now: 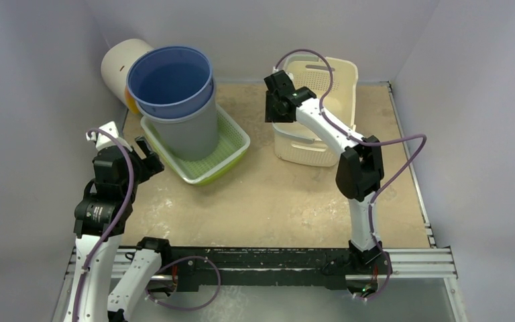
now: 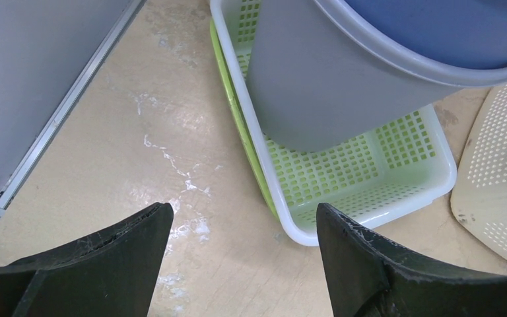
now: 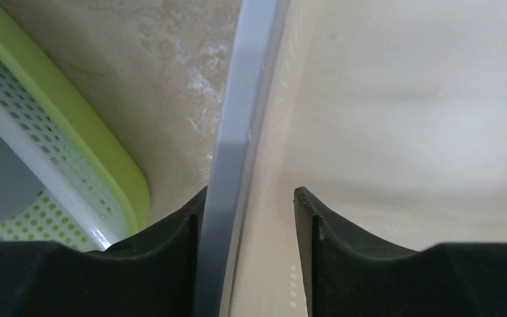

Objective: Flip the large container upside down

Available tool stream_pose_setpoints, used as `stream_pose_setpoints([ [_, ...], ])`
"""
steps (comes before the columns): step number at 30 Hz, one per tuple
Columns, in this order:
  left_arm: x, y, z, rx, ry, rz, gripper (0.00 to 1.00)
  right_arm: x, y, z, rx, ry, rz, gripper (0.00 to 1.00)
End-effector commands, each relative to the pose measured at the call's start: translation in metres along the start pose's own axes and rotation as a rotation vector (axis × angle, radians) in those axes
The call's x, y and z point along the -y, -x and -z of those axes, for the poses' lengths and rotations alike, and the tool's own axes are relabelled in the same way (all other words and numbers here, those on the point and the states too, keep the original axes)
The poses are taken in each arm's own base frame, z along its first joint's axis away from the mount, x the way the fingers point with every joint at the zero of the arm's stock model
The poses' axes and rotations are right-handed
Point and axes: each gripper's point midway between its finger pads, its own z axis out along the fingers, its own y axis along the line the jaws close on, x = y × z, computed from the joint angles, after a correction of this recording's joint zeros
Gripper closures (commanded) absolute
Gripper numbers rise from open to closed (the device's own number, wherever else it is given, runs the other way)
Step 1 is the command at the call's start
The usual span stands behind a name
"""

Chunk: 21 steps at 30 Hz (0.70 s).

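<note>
right pincer (image 3: 251, 195) closed, astride the rim of the one large cream container (image 1: 340, 70), far right on the counter (image 1: 275, 201); left pincer (image 2: 244, 210) released above open counter beside two nested buckets (image 1: 188, 127) in two stacked trays (image 1: 233, 144).

Grey bucket (image 1: 191, 131) upright w/ blue bucket (image 1: 171, 80) nested inside. Both stand in white mesh tray (image 2: 383, 212), itself nested in green tray (image 3: 59, 99), at approx 11 o'clock on tan table (image 1: 275, 201). Cream cylinder (image 1: 117, 64) on its side just behind bucket, far corner. White scuffs (image 2: 171, 162) on table at trays' 7 o'clock.
</note>
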Motion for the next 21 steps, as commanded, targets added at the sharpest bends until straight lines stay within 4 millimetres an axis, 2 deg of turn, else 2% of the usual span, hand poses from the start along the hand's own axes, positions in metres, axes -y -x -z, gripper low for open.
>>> stream_pose_setpoints([
  [1, -0.002, 0.011, 0.004, 0.043, 0.011, -0.004, 0.2, 0.007, 0.023, 0.015, 0.07, -0.038, -0.013, 0.95],
  [2, -0.003, 0.011, 0.004, 0.045, 0.013, -0.003, 0.2, 0.006, 0.021, 0.015, 0.07, -0.021, -0.005, 1.0],
  [5, -0.005, 0.012, 0.004, 0.049, 0.023, -0.009, 0.2, -0.004, 0.031, 0.029, 0.11, 0.081, -0.015, 1.0],
  [7, -0.006, 0.012, 0.004, 0.05, 0.031, -0.016, 0.19, -0.013, 0.046, 0.047, 0.171, 0.18, -0.025, 1.0],
  [10, -0.008, 0.014, 0.005, 0.055, 0.04, -0.025, 0.19, -0.023, 0.077, 0.084, 0.292, 0.323, -0.051, 1.0],
  [12, -0.008, 0.015, 0.004, 0.059, 0.042, -0.029, 0.19, -0.022, 0.089, 0.098, 0.323, 0.338, -0.059, 1.0],
  [14, -0.008, 0.017, 0.003, 0.062, 0.041, -0.032, 0.19, -0.02, 0.092, 0.097, 0.309, 0.32, -0.044, 1.0],
  [21, -0.004, 0.019, 0.001, 0.064, 0.031, -0.033, 0.18, -0.023, 0.08, 0.096, 0.273, 0.345, -0.038, 1.0],
])
